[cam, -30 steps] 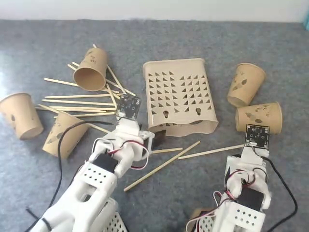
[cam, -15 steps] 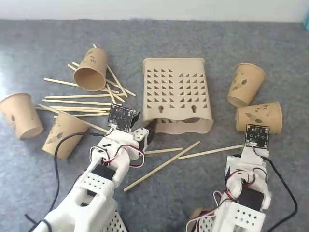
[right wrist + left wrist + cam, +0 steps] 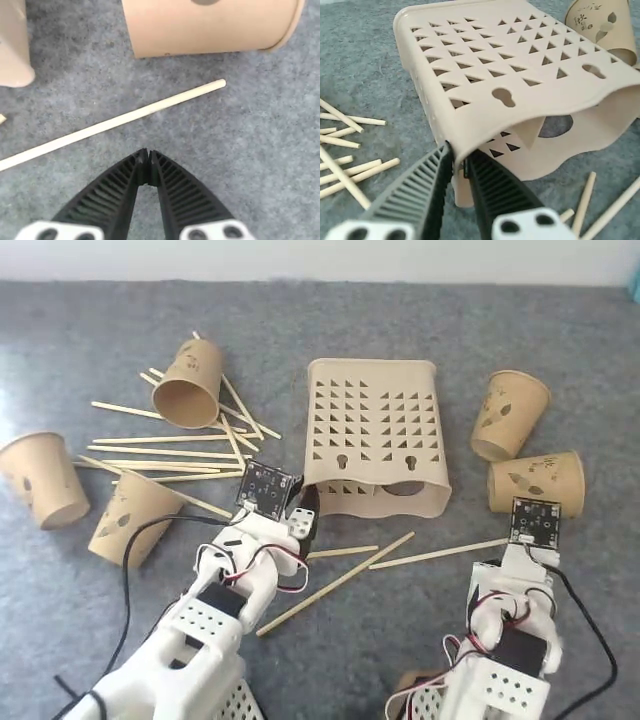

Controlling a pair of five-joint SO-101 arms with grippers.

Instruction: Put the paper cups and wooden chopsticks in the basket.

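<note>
The left gripper [image 3: 458,160] has its fingers clamped on a corner of the rim of the basket [image 3: 375,425], which lies on its side on the table [image 3: 330,660]. I'd tip it upright slowly so that thin lip doesn't slip out. The right gripper [image 3: 148,156], fingers closed on nothing, hovers just beside a chopstick [image 3: 115,121], with cups [image 3: 525,483] scattered around.
</note>
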